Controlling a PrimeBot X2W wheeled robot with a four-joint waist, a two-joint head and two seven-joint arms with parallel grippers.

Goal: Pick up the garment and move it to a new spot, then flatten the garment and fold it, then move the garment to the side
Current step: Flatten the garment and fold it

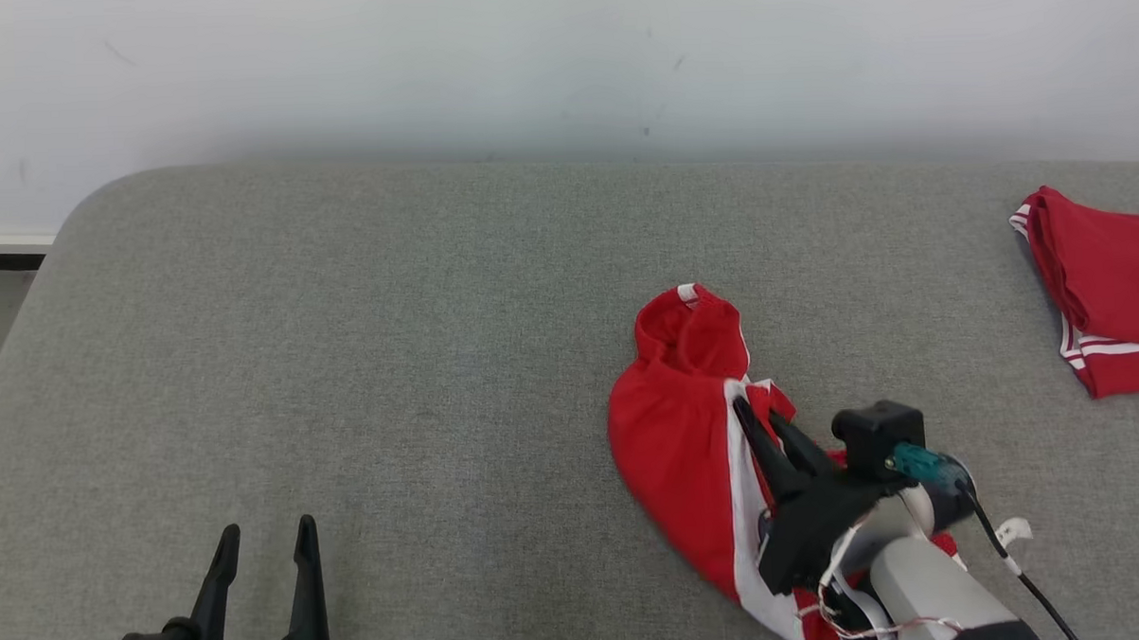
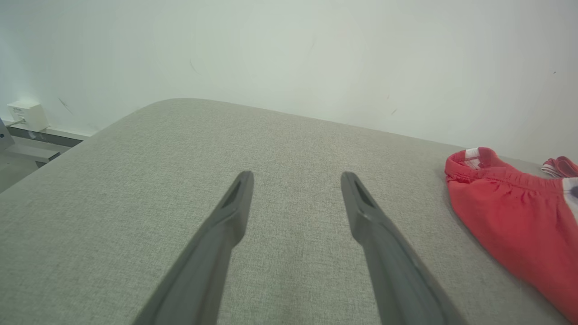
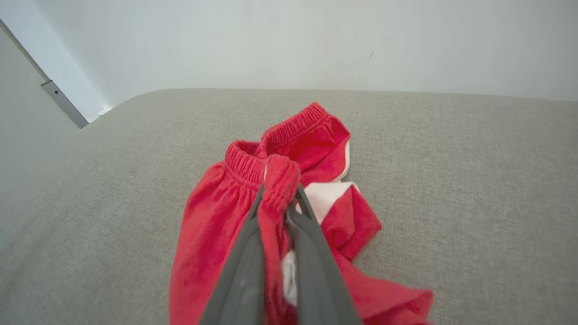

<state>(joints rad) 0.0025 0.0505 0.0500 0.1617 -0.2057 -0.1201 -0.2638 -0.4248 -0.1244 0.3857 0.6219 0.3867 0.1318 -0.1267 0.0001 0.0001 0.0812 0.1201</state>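
Grey fabric surface (image 1: 390,345), white wall (image 1: 522,56) behind: crumpled red-and-white garment (image 1: 673,430) lies right of centre. Right gripper (image 1: 757,411) pinched closed on its elastic waistband; left gripper (image 1: 266,531) spread wide, empty, well apart to garment's left

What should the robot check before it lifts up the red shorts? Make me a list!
1. Right tool shut on a bunched fold of the red shorts: ok.
2. Left tool open and apart from the cloth: ok.
3. Bare stretch of the grey padded surface to the left of the shorts for a new spot: ok.
4. Other red garment at the far right lies apart from the shorts, so it should not get dragged along: ok.
5. How many layers of cloth are pinched: cannot tell.
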